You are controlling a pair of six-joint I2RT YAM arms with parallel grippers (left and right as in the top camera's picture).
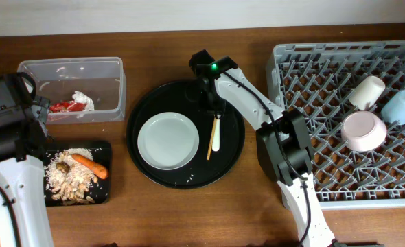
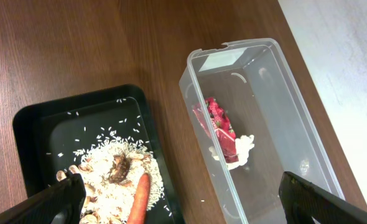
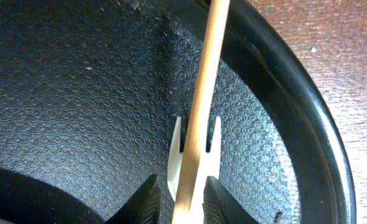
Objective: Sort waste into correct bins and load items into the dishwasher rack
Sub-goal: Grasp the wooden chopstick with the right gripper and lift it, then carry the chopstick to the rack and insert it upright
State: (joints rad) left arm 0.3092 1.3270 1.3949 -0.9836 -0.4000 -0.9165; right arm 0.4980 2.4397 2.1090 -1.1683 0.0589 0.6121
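Chopsticks (image 3: 202, 93) (light, stiff, roll-prone) are straddled near one end on the round black tray (image 1: 234, 152) by the right gripper (image 3: 180, 190); whether they are pinched cannot be told.

The chopsticks (image 3: 201, 106) run off the right wrist view's top and bottom edges, hiding the white utensil's (image 3: 173, 163) middle, while the left wrist view's bottom edge cuts off the black tray (image 2: 46, 130) and clear tub (image 2: 277, 87).

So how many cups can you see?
2. A small white cup and a light blue cup lie side by side in the large grey plastic dishwasher rack, far right. No others show.
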